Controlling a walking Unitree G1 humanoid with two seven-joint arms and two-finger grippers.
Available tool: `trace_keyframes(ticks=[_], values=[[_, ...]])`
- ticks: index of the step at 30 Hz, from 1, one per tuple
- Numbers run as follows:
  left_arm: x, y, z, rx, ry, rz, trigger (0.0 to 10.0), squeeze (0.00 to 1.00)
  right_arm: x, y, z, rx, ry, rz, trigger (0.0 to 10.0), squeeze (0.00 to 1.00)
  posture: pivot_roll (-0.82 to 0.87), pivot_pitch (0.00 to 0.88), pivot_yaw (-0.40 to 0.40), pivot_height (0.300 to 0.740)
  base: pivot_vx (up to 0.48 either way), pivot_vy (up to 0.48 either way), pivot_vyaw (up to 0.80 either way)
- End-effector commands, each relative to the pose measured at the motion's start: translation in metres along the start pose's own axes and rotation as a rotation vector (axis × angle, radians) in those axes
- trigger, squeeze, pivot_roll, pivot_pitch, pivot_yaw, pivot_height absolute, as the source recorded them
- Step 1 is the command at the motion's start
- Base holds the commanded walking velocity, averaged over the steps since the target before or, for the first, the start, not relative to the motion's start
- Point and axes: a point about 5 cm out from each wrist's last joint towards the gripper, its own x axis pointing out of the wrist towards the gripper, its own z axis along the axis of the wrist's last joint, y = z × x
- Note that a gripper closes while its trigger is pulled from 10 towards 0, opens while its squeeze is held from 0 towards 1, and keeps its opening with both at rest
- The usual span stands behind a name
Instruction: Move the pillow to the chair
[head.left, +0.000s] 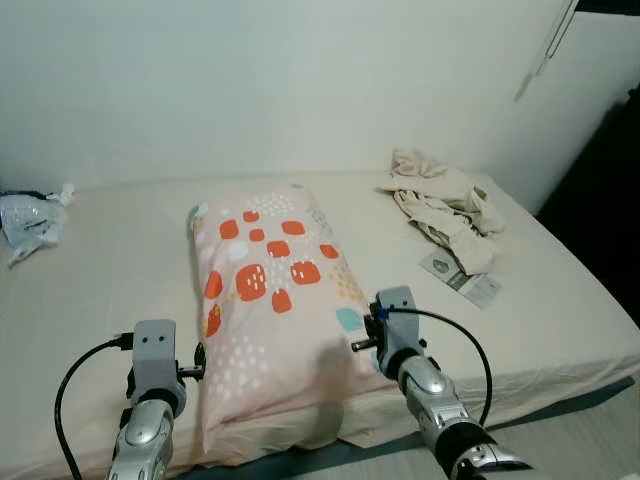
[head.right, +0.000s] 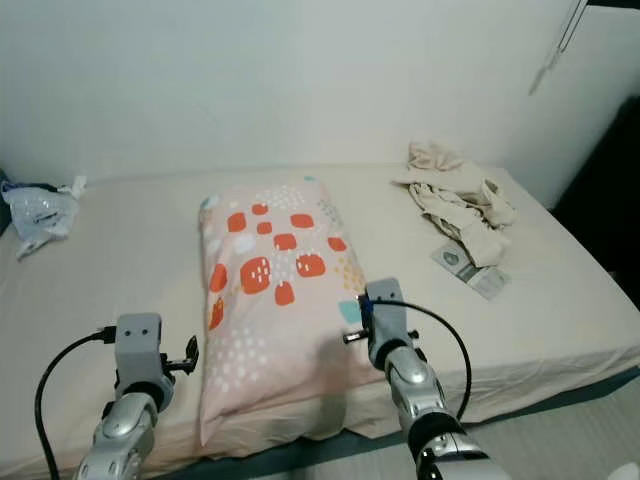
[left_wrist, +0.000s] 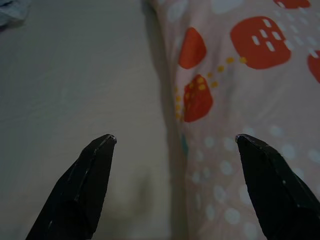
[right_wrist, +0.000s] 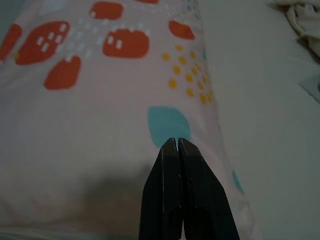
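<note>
pillow between the two arms, at the near edge of the bed

you see the pillow (head.left: 272, 305) lying flat on the bed (head.left: 560, 310), long way from the wall toward you, with its near end at the front edge of the mattress. it is pink with orange, white and teal spots.

your left gripper (left_wrist: 175, 142) stands at the left side of the pillow, near its lower part. its two black fingers are spread wide. one fingertip (left_wrist: 102, 145) is over the bare sheet, the other (left_wrist: 250, 145) is over the pillow cloth, so the pillow's left edge runs between the jaws. you cannot tell if the tips touch the cloth.

your right gripper (right_wrist: 177, 142) is over the right near corner of the pillow. its fingers are pressed together, with nothing between them, and the tips point at a teal spot (right_wrist: 169, 125). the pillow's right edge lies just beside the jaws.

further on the bed, to the right, lies a crumpled beige cloth (head.left: 445, 205) with a small packet (head.left: 462, 277) near it. at the far left lies a plastic bag (head.left: 30, 220).
</note>
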Motion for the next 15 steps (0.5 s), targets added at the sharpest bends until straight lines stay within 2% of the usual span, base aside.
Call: trace_keyframes(ticks=[1, 5, 9, 12, 13, 15], values=[[-0.003, 0.002, -0.006, 0.019, 0.017, 0.001, 10.0, 0.0, -0.001, -0.002, 0.002, -0.006, -0.025, -0.01, 10.0, 0.0, 0.03, 0.037, -0.029, 0.74, 0.0, 0.0, 0.0], [0.002, -0.002, -0.002, 0.019, 0.013, -0.001, 10.0, 0.0, -0.004, -0.005, 0.0, -0.033, -0.034, -0.026, 10.0, 0.0, 0.04, 0.029, -0.034, 0.74, 0.0, 0.0, 0.0], [0.008, -0.009, 0.005, 0.013, 0.003, -0.004, 10.0, 0.0, -0.002, -0.008, 0.003, 0.032, -0.043, -0.066, 10.0, 0.0, 0.05, 0.031, -0.044, 0.74, 0.0, 0.0, 0.0], [0.01, -0.013, 0.005, 0.021, 0.008, -0.011, 10.0, 0.0, -0.001, -0.004, 0.005, 0.013, -0.058, -0.06, 10.0, 0.0, 0.05, 0.035, -0.047, 0.74, 0.0, 0.0, 0.0], [0.01, -0.015, 0.005, 0.025, 0.011, -0.014, 10.0, 0.0, 0.0, 0.005, 0.007, -0.02, -0.072, -0.023, 10.0, 0.0, 0.05, 0.048, -0.049, 0.74, 0.0, 0.0, 0.0], [0.01, -0.015, 0.005, 0.025, 0.011, -0.015, 10.0, 0.0, 0.001, 0.012, 0.008, -0.048, -0.082, 0.016, 10.0, 0.0, 0.05, 0.055, -0.047, 0.74, 0.0, 0.0, 0.0]])
